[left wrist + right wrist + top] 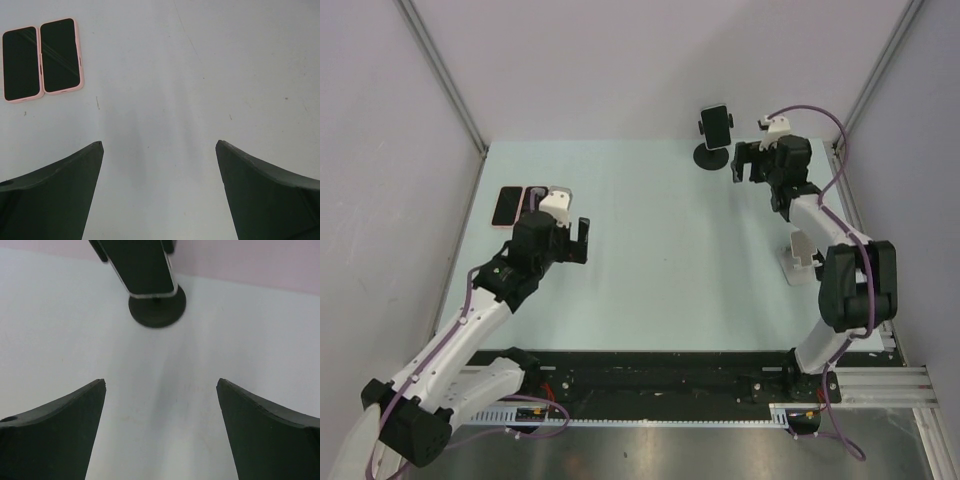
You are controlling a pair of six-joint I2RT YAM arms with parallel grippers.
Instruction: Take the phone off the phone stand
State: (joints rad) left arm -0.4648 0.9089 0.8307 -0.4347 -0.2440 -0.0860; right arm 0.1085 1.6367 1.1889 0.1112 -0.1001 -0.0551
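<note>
Item, approach: my right gripper (160,385), jaws spread and empty, just beside the phone stand (157,310); I'd centre on the phone (142,265), clamp its edges, then lift straight up.

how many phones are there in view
3. One phone sits on the phone stand, far right; a pink-cased phone and its twin lie flat side by side, far left. The left arm may hide more.

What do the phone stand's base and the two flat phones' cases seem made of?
The phone stand base looks like matte black plastic or painted metal: dull, no glare. The two flat phones wear pale pink cases, likely silicone or soft plastic given rounded, unshiny rims; their screens look like glossy glass, showing reflected streaks.
</note>
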